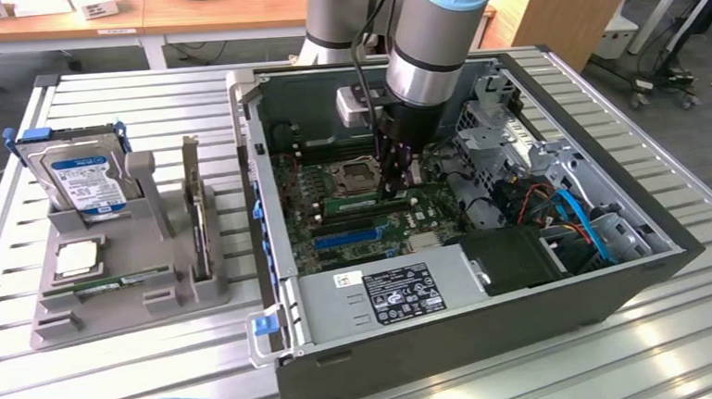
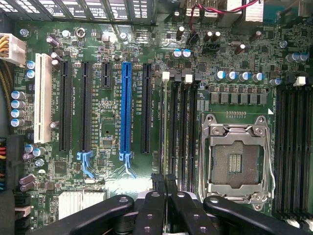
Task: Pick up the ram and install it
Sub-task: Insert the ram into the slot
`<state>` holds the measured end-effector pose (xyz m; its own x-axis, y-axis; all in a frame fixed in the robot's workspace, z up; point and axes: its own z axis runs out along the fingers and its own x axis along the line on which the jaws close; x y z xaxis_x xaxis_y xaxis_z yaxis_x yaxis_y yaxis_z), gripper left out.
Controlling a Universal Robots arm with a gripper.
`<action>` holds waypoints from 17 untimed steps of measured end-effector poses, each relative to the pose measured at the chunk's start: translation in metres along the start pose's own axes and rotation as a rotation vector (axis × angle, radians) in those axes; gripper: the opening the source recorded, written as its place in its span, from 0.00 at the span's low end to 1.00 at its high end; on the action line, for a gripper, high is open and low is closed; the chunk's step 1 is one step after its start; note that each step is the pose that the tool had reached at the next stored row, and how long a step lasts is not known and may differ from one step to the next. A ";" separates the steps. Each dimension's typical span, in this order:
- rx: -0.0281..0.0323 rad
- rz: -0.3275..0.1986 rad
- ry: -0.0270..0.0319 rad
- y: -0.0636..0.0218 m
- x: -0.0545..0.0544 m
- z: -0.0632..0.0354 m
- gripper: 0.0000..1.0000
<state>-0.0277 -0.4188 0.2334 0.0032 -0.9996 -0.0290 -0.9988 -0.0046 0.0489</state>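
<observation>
Three green sticks: one ram (image 1: pixel 353 202) stands in a motherboard slot (image 2: pixel 166 127) right under the tips of the claw (image 1: pixel 403 193), whose fingers (image 2: pixel 157 182) are pressed together. An upright stick (image 1: pixel 193 205) and a flat stick (image 1: pixel 104 287) sit in the grey holder (image 1: pixel 140 304), well apart from the claw.

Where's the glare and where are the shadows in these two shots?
Exterior view: bright glare streaks the slatted table at that view's lower right, while the inside of the computer case lies in shade under the arm. Wrist view: a pale sheen sits on the motherboard near one end of the blue slot, and the gripper looks dark.
</observation>
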 end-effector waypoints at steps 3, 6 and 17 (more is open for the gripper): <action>0.0000 0.000 0.0001 0.0000 0.000 0.0000 0.12; 0.0001 0.000 -0.0002 0.0002 0.000 0.0007 0.12; 0.0001 0.000 -0.0003 0.0002 0.000 0.0023 0.12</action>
<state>-0.0280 -0.4188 0.2311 0.0032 -0.9996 -0.0293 -0.9988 -0.0046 0.0488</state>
